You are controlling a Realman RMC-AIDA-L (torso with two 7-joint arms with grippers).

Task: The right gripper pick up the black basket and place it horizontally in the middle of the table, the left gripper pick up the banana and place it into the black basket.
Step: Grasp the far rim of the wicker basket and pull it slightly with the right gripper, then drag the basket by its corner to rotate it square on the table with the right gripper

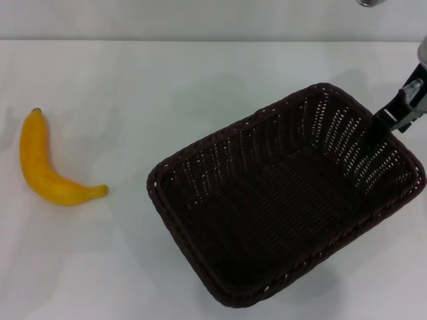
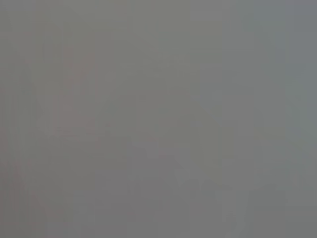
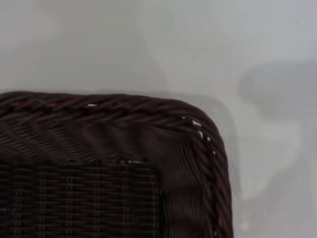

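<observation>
While the black basket (image 1: pixel 287 200) sits skewed at the right of the white counter (image 1: pixel 133 87), the right pincer (image 1: pixel 390 120) reaches over its far right rim, grip state untellable, presumably to square it, and the banana (image 1: pixel 47 167) waits far left.

Only bit of robot showing in head view: right gripper (image 1: pixel 381 127), slim black finger, matte, squared-off tip. Behind jaws, silver-grey metal bracket (image 1: pixel 412 93) with lighter shiny edge, blocky shape. Further back, rounded pale grey casing. No cables, screws or markings that I can make out.
</observation>
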